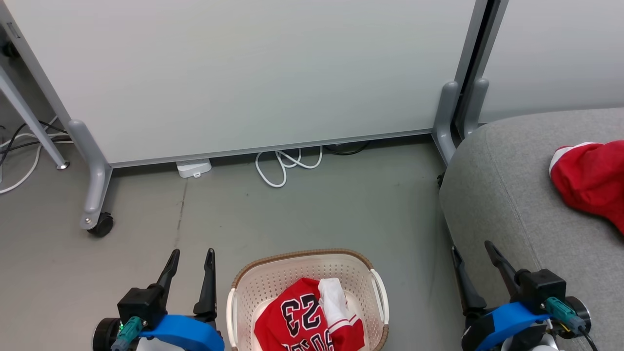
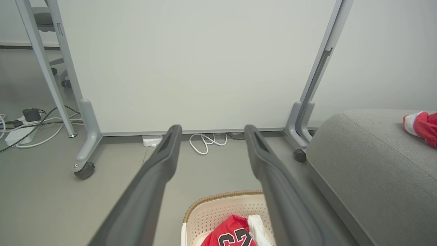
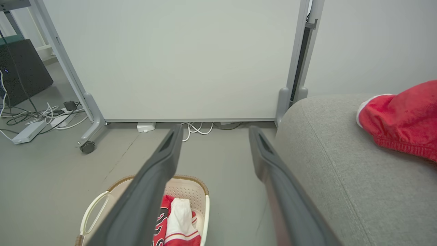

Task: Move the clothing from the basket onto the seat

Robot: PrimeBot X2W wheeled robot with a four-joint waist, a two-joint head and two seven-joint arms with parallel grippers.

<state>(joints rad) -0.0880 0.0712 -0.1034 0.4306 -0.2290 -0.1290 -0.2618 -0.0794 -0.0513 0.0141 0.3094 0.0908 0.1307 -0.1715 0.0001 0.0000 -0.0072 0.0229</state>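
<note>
Both arms are low in the head view, one on each side of the basket (image 1: 306, 257). Left end effector (image 1: 193, 251) is just left of the basket over the floor (image 1: 341, 209). Its fingers point forward toward the partition panel (image 1: 243, 73), spread apart with nothing between them. Right end effector (image 1: 472, 246) is at the front edge of the sofa (image 1: 507, 195), fingers angled slightly to the left, also spread apart and empty. Neither one touches any cloth.

Jersey (image 1: 298, 316) with the black 23 is crumpled in the basket, with a white fold lying over its right side. Plain red garment (image 1: 592, 178) with white trim lies on the sofa cushion, well apart from the right end effector. Basket stands on the floor near the sofa, not touching it. White cable (image 1: 287, 165) is coiled at the foot of the panel.
</note>
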